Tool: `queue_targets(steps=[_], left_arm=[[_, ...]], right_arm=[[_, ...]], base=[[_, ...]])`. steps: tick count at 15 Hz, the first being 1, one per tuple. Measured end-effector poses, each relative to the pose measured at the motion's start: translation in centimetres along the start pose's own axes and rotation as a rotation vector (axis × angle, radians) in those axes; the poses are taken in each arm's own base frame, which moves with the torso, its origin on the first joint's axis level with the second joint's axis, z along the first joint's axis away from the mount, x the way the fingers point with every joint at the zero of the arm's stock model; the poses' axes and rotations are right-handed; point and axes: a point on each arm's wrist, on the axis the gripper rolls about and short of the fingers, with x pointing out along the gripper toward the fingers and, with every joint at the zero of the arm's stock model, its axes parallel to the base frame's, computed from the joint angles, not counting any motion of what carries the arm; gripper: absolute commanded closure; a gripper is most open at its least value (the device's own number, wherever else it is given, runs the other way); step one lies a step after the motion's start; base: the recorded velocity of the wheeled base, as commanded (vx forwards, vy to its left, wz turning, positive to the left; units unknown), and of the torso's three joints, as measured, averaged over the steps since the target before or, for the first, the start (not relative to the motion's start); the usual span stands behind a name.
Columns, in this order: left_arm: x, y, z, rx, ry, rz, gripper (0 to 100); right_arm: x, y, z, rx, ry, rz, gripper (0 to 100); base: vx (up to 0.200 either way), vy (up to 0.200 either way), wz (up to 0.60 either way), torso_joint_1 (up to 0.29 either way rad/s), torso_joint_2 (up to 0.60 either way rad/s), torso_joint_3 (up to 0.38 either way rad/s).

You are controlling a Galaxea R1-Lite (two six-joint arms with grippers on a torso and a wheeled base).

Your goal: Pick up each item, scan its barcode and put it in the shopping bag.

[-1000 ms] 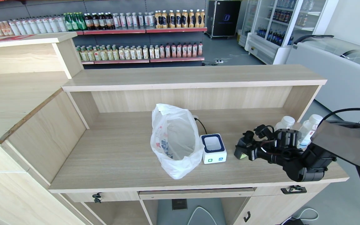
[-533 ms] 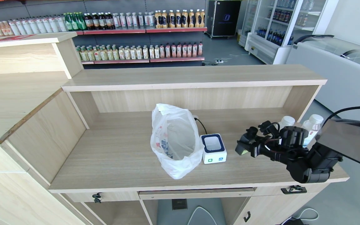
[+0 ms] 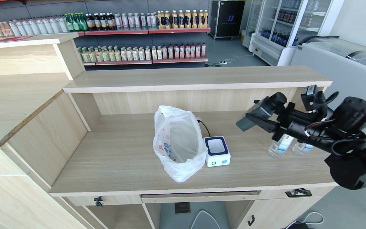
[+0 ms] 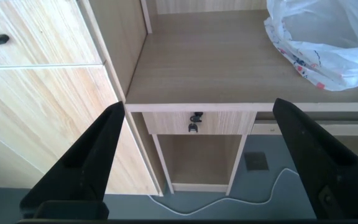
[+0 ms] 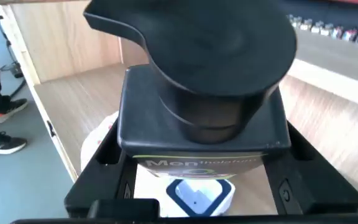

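Currently the right gripper (image 3: 260, 118) is clamping a dark container (image 3: 249, 120) between its fingers and is holding it in the air above the counter (image 3: 116, 159). The scanner (image 3: 217, 150) is lying below the container and toward the robot's left of it, with clear air between the two. In the right wrist view the scanner's window is showing just past the container's labelled face, so the gripper appears to be pointing almost straight at it. In the head view the container's long axis appears to be running at an angle across the gripper, slanting down toward the robot's left. Which face is carrying the barcode cannot be told.

The shopping bag (image 3: 176, 143) is standing just beside the scanner on its far side from the arm, with its mouth gaping upward. The left gripper (image 4: 194, 158) is hanging with its fingers spread and nothing between them, off the counter's front edge, so the right arm is the nearer one and is already carrying the load.

Compared with one second ago, the right gripper is now sitting high above the counter instead of close to its surface. Two clear bottles (image 3: 280, 145) are now standing exposed beneath the arm. The bag and scanner are staying where they were.
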Motion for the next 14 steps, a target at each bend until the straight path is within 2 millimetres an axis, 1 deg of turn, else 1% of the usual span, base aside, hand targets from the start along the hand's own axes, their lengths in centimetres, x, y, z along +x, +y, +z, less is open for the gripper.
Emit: queue_targets(steps=[2, 4, 5, 7, 10, 14], left_arm=[[0.0, 0.0, 0.0, 0.0, 0.0, 0.0, 0], [0.0, 0.0, 0.0, 0.0, 0.0, 0.0, 0], [0.0, 0.0, 0.0, 0.0, 0.0, 0.0, 0], [0.0, 0.0, 0.0, 0.0, 0.0, 0.0, 0], [0.0, 0.0, 0.0, 0.0, 0.0, 0.0, 0], [0.0, 0.0, 0.0, 0.0, 0.0, 0.0, 0]], right_arm=[[1.0, 2.4, 4.1, -0.205, -0.129, 0.158, 100], [1.5, 4.4, 6.8, -0.356, -0.229, 0.273, 100], [1.9, 5.4, 7.7, -0.412, -0.272, 0.309, 100], [2.8, 7.3, 9.0, -0.511, -0.356, 0.364, 100], [4.2, 9.9, 10.3, -0.629, -0.475, 0.427, 100], [7.2, 13.4, 11.4, -0.653, -0.615, 0.518, 100]], base=[[0.0, 0.0, 0.0, 0.0, 0.0, 0.0], [0.0, 0.0, 0.0, 0.0, 0.0, 0.0], [0.0, 0.0, 0.0, 0.0, 0.0, 0.0], [0.0, 0.0, 0.0, 0.0, 0.0, 0.0], [0.0, 0.0, 0.0, 0.0, 0.0, 0.0], [0.0, 0.0, 0.0, 0.0, 0.0, 0.0]])
